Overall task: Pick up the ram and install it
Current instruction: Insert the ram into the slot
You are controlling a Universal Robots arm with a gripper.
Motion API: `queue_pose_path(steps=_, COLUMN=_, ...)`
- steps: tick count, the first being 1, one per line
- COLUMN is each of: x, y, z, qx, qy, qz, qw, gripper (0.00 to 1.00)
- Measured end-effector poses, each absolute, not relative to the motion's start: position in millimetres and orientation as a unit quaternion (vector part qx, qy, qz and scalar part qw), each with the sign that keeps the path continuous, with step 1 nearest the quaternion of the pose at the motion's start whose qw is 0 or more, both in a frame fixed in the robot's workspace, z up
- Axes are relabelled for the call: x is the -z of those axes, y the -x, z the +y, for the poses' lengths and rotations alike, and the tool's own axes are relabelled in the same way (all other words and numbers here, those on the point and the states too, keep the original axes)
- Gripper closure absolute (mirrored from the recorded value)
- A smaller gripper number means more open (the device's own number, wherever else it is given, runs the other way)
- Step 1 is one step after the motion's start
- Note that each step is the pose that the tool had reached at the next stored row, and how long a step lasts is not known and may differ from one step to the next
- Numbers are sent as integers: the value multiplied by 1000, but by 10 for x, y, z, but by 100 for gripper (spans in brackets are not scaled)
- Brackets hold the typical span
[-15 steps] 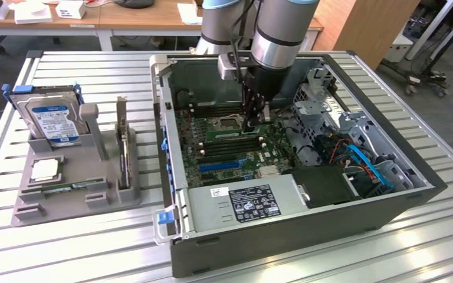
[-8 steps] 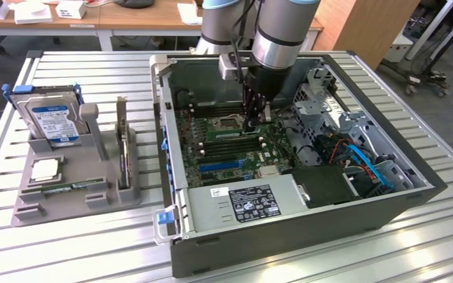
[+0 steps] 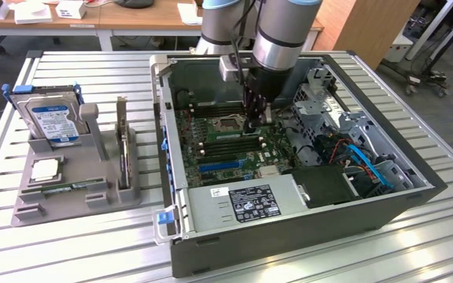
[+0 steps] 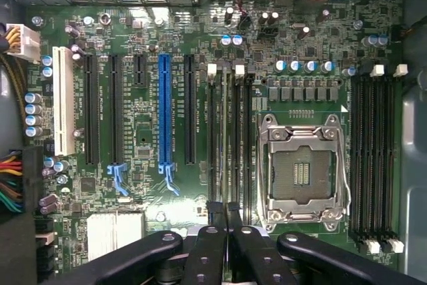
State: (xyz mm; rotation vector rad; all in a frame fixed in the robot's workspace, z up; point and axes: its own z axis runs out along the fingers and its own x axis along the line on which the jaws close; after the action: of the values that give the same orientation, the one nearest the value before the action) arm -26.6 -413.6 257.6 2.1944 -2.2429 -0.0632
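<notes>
nearest in the exterior view is the dark side wall of the open computer case (image 3: 289, 242), which lies on a slatted metal table (image 3: 69, 253). just behind this wall sits the grey power supply (image 3: 242, 203), its label facing up. at about nine o'clock from the power supply, outside the case, stands a grey holder (image 3: 30, 209). the ram (image 3: 71, 187) lies flat in the near part of it, a thin green stick with a pale label. farther back in the same holder, the expansion card (image 3: 122, 147) stands on edge at about one o'clock from the ram, and the hard drive (image 3: 52, 121) stands upright at about twelve o'clock. inside the case the gripper (image 3: 252, 124) hangs low over the green motherboard (image 3: 235, 156), at about two o'clock from the ram and well apart from it. in the wrist view its black fingers (image 4: 213, 238) are pressed together, so the jaws are closed and i see a thin memory stick held between them. the tips are at the end of the memory slots (image 4: 239, 138), just beside the cpu socket (image 4: 303, 171). farthest, at twelve o'clock, the arm (image 3: 278, 35) rises in front of wooden desks (image 3: 132, 17).
</notes>
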Motion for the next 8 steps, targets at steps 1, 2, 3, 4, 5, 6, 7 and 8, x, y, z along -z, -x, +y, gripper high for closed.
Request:
queue_pose_path(steps=1, x=-2576, y=266, z=-4143, qx=20, qy=-699, qz=-715, qw=2, gripper=89)
queue_pose_path(steps=2, x=-2576, y=266, z=-4151, qx=20, qy=-699, qz=-715, qw=2, gripper=89)
queue_pose_path(steps=3, x=-2576, y=266, z=-4157, qx=20, qy=-699, qz=-715, qw=2, gripper=89)
queue_pose_path(steps=4, x=-2576, y=267, z=-4161, qx=20, qy=-699, qz=-715, qw=2, gripper=89)
queue_pose_path(steps=5, x=-2576, y=266, z=-4165, qx=20, qy=-699, qz=-715, qw=2, gripper=89)
queue_pose_path(steps=6, x=-2576, y=266, z=-4169, qx=20, qy=-699, qz=-715, qw=2, gripper=89)
queue_pose_path(steps=7, x=-2576, y=266, z=-4174, qx=20, qy=-699, qz=-715, qw=2, gripper=89)
queue_pose_path(steps=8, x=-2576, y=266, z=-4179, qx=20, qy=-699, qz=-715, qw=2, gripper=89)
